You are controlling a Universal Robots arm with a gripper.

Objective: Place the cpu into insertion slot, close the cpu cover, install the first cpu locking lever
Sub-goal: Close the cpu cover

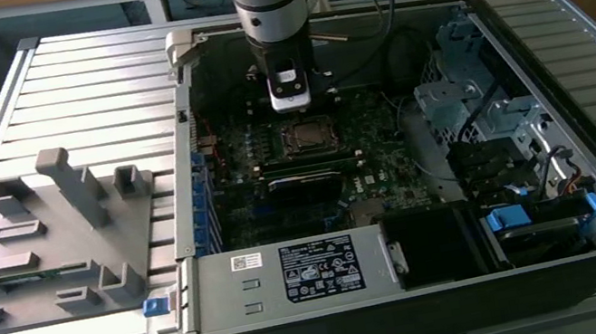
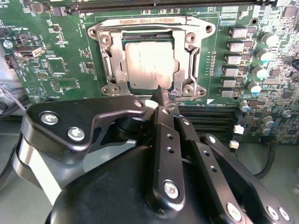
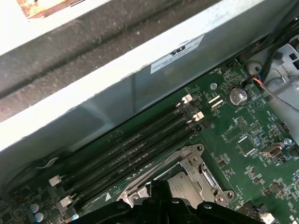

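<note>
The cpu [image 2: 149,65] lies flat in its socket on the green motherboard, its dull silver top showing. The cpu cover [image 2: 189,60], a silver frame, lies down flat around it. In the second wrist view my gripper [image 2: 163,94] is shut, its black fingertips meeting in a point just off the socket's edge, by a corner of the cover. A small bit of metal sits right at the tips; I cannot tell if it is the locking lever. In the exterior view the gripper [image 1: 294,105] hangs just behind the socket [image 1: 309,135]. The first wrist view shows the cover's corner [image 3: 198,163] beside the gripper [image 3: 159,186].
The motherboard sits inside an open black computer case [image 1: 593,170]. Memory slots [image 3: 135,144] run along one side of the socket, close to the case wall. A row of capacitors [image 2: 261,56] flanks the other side. Drive cages [image 1: 484,106] and a power supply [image 1: 292,274] are inside. A grey fixture [image 1: 53,238] stands on the exterior view's left.
</note>
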